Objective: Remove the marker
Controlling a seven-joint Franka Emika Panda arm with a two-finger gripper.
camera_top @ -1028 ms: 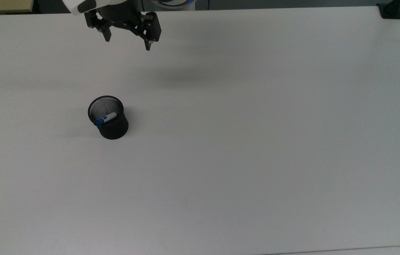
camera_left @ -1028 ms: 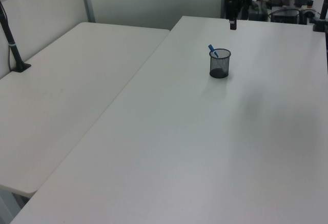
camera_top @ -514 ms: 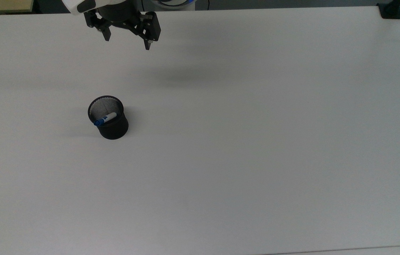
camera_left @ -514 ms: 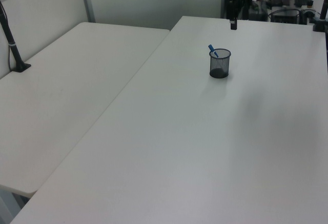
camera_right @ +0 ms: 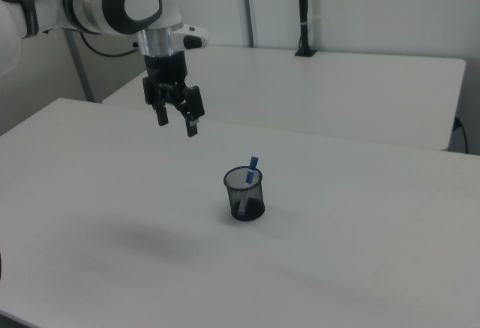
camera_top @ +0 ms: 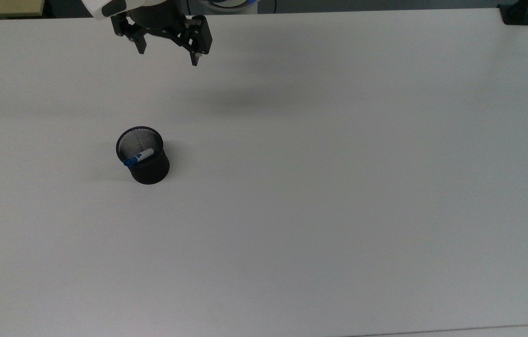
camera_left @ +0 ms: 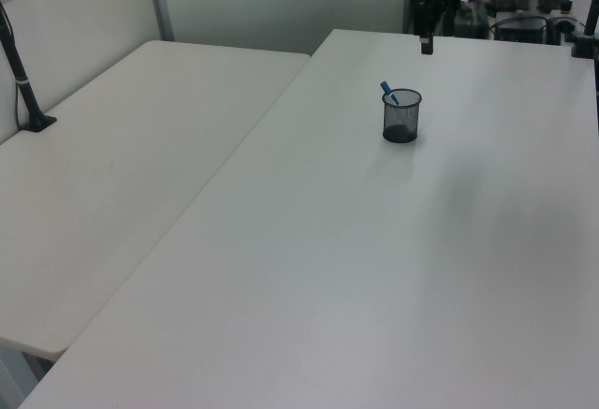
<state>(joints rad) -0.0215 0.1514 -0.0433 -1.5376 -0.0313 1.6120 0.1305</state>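
1. One black mesh cup [camera_top: 143, 155] stands alone on the white tabletop [camera_top: 338, 187]; every place below is given against this cup. In the top view, a broad bare strip of tabletop lies between the cup and the top view's left edge.
2. Inside the cup the marker [camera_top: 139, 157] leans tilted, its blue cap resting on the rim at the top view's left side of the cup. In the right view the marker's [camera_right: 253, 167] blue end pokes up above the rim of the cup [camera_right: 244, 194]; in the left view the marker [camera_left: 387, 92] rises over the cup's [camera_left: 401, 116] rim on the left view's left.
3. Up-screen from the cup in the top view, and a little toward the top view's right, hangs the gripper [camera_top: 168, 50], well apart from the cup and close to the tabletop's far edge. Its fingers [camera_top: 194, 57] are spread apart with nothing between them. In the right view the gripper [camera_right: 175, 123] hangs in the air above the tabletop, toward the right view's left of the cup and higher than its rim.
4. Rightward of the cup in the top view the tabletop runs bare all the way to its right edge, where a black clamp [camera_top: 516, 13] sits at the far corner.
5. Beyond the cup in the right view, a second white table [camera_right: 360, 88] adjoins the tabletop's far edge.
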